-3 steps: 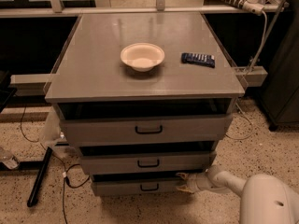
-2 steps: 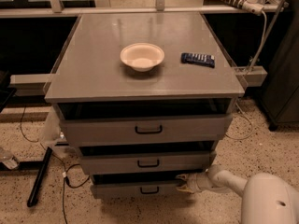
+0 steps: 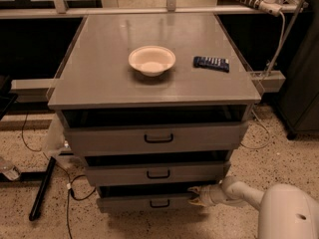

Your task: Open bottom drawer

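Observation:
The bottom drawer (image 3: 134, 203) is the lowest, narrowest grey front of the cabinet, with a small black loop handle (image 3: 159, 203) at its centre. It stands slightly pulled out, with a dark gap above it. My gripper (image 3: 194, 195) reaches in from the lower right on a white arm (image 3: 239, 193). Its tips sit at the drawer's upper right edge, right of the handle.
Above are the mid-sized drawer (image 3: 158, 174) and the widest top drawer (image 3: 158, 138), both slightly out. On the cabinet top (image 3: 99, 78) sit a white bowl (image 3: 151, 59) and a dark blue packet (image 3: 212, 63). A black bar (image 3: 42, 188) and cables lie on the floor at left.
The bottom drawer has moved slightly further out; the gripper stays at the bottom drawer's right edge and the drawer gap looks slightly wider.

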Tool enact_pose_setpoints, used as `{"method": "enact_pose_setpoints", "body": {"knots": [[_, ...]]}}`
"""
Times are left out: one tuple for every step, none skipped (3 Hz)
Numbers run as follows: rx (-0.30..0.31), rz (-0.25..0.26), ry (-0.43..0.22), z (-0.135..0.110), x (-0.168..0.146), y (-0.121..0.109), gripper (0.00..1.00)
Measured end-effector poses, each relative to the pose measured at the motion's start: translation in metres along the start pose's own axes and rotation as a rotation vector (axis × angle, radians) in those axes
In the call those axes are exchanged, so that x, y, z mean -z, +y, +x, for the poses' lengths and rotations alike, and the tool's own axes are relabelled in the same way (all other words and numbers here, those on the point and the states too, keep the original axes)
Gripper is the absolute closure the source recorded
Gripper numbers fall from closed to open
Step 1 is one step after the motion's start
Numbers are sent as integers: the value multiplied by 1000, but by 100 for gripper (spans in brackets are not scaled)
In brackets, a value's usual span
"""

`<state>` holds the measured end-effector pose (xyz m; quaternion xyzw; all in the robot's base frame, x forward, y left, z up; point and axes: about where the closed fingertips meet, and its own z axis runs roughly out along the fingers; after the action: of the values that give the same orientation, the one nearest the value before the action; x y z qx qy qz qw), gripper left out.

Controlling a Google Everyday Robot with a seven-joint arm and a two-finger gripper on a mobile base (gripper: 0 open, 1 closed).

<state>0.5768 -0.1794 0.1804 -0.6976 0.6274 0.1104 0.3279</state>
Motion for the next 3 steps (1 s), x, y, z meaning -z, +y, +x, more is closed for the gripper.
{"method": "enact_pose_setpoints", "body": {"knots": [[0, 0, 0, 0, 0, 0, 82], [-18, -3, 1, 4, -2, -7, 58], [-58, 4, -23, 18, 0, 1, 35]]}}
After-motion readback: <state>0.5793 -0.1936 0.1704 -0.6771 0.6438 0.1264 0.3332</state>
